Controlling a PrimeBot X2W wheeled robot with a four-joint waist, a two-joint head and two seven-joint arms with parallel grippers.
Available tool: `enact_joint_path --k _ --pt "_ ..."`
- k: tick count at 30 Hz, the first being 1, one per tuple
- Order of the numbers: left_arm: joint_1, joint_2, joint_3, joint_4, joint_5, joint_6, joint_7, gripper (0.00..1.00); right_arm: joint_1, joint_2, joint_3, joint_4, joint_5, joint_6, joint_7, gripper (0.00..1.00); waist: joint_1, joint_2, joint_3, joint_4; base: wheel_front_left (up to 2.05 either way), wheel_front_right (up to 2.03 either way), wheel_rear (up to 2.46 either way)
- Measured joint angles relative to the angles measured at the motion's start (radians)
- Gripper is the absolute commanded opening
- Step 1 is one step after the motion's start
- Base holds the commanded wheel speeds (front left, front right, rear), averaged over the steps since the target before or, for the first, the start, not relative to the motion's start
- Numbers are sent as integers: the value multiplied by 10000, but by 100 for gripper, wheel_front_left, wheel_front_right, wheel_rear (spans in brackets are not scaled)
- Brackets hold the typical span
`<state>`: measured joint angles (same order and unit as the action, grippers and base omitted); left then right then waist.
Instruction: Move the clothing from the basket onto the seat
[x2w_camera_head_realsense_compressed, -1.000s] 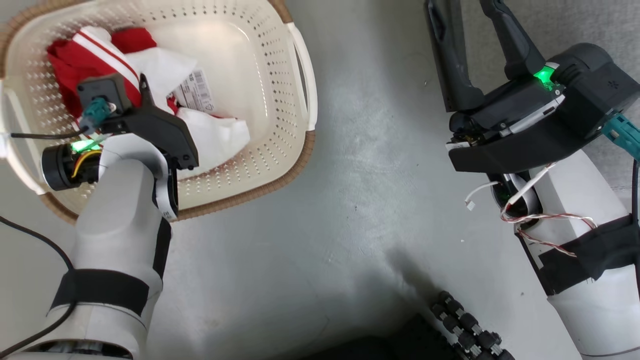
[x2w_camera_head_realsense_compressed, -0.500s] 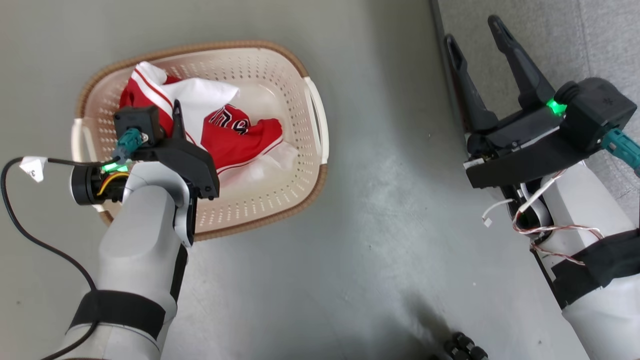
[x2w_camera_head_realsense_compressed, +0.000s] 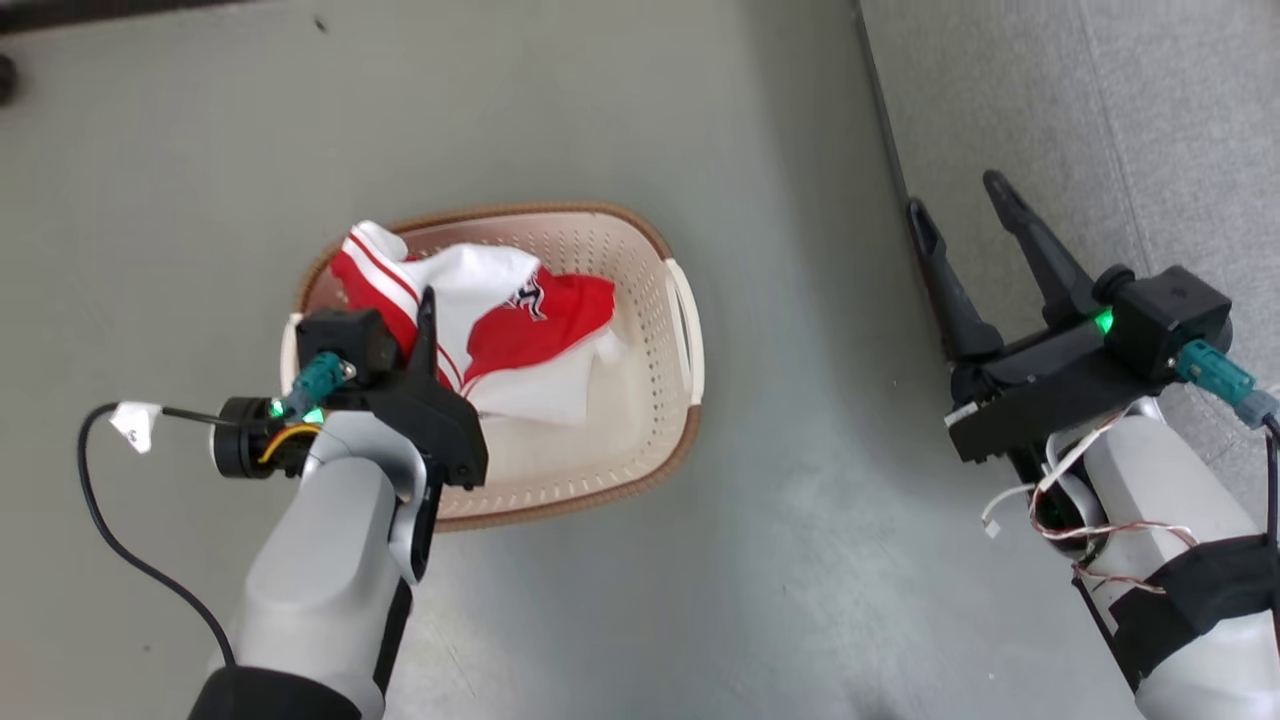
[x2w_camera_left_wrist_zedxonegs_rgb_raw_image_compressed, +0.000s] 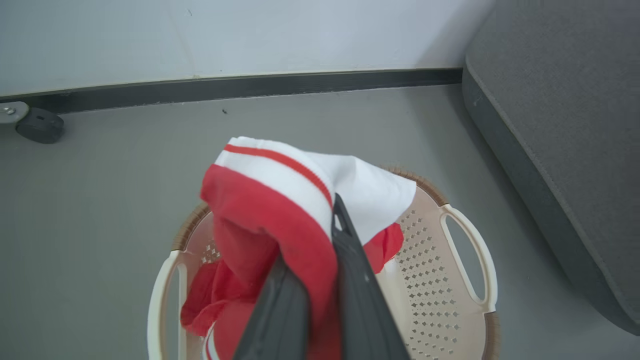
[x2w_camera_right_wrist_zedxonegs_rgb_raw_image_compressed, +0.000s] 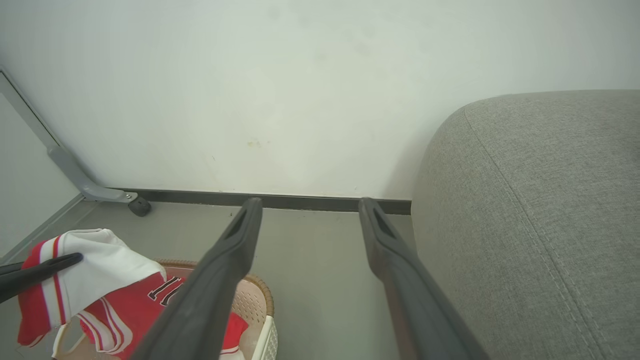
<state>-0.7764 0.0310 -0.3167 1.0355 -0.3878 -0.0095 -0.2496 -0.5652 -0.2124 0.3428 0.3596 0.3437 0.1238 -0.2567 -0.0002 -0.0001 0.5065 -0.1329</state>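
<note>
You're looking at a smooth grey floor (x2w_camera_head_realsense_compressed: 800, 560) that meets a plain white wall (x2w_camera_right_wrist_zedxonegs_rgb_raw_image_compressed: 300, 100) along a dark baseboard (x2w_camera_left_wrist_zedxonegs_rgb_raw_image_compressed: 250, 86). Your grey fabric sofa (x2w_camera_right_wrist_zedxonegs_rgb_raw_image_compressed: 540, 210) stands at the right, close by that wall. At the left, a grey metal frame (x2w_camera_right_wrist_zedxonegs_rgb_raw_image_compressed: 75, 175) slants down to a black caster (x2w_camera_left_wrist_zedxonegs_rgb_raw_image_compressed: 40, 125).

The clothing (x2w_camera_head_realsense_compressed: 500, 320) is red with white panels, striped trim and dark numerals. It is bunched and pinched between the fingers of the left gripper (x2w_camera_left_wrist_zedxonegs_rgb_raw_image_compressed: 310, 240), its top raised above the basket (x2w_camera_head_realsense_compressed: 640, 420) and the rest trailing inside. The basket is cream, perforated and brown-rimmed, with white side handles, and stands upright on the floor (x2w_camera_head_realsense_compressed: 800, 550). The seat (x2w_camera_head_realsense_compressed: 1100, 120), grey with a seam, lies to its right, apart.
</note>
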Motion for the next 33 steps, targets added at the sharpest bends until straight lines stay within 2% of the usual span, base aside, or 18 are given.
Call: enact_joint_path --k 17,25,33 --pt "1720 6 -575 -1885 -646 -71 0 0 1220 54 75 788 4 2 0 100 0 -1 -2493 641 0 0 0" --pt "2222 12 -671 -2688 -470 -94 0 0 1923 261 267 926 -8 2 2 100 1 0 -3435 847 0 0 0" --pt "2272 21 -654 -4274 -117 -270 0 0 2193 393 326 909 -98 2 2 100 1 0 -4061 974 0 0 0"
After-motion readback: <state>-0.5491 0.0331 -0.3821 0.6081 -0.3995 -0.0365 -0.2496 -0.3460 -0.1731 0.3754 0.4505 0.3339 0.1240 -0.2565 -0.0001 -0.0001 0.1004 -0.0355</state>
